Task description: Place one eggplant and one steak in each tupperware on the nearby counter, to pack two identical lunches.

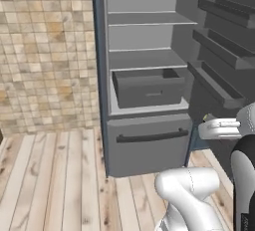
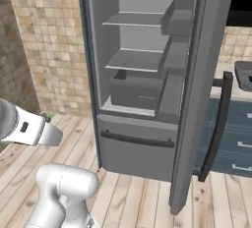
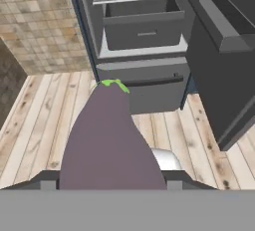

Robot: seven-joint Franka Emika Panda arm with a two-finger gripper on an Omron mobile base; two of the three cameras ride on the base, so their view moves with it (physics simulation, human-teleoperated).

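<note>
A purple eggplant (image 3: 107,140) with a green cap is clamped between the fingers of my gripper (image 3: 112,179) in the hand view, pointing away toward the fridge. From the left base view the hand hovers at the right, in front of the fridge door, with the eggplant's green tip (image 1: 207,118) just showing. At the right edge of the right base view lies the counter (image 2: 230,90), with blue-grey drawer fronts below it. A dark grey tupperware tub (image 2: 244,74) stands on it, cut off by the frame. The steak is out of view.
The grey fridge (image 1: 144,41) stands open with bare shelves and a half-pulled inner drawer (image 1: 148,88). Its door (image 2: 197,89) swings out to the right, between me and the counter. A closed freezer drawer (image 1: 148,143) sits below. Wooden floor spreads to the left, bounded by a tiled wall.
</note>
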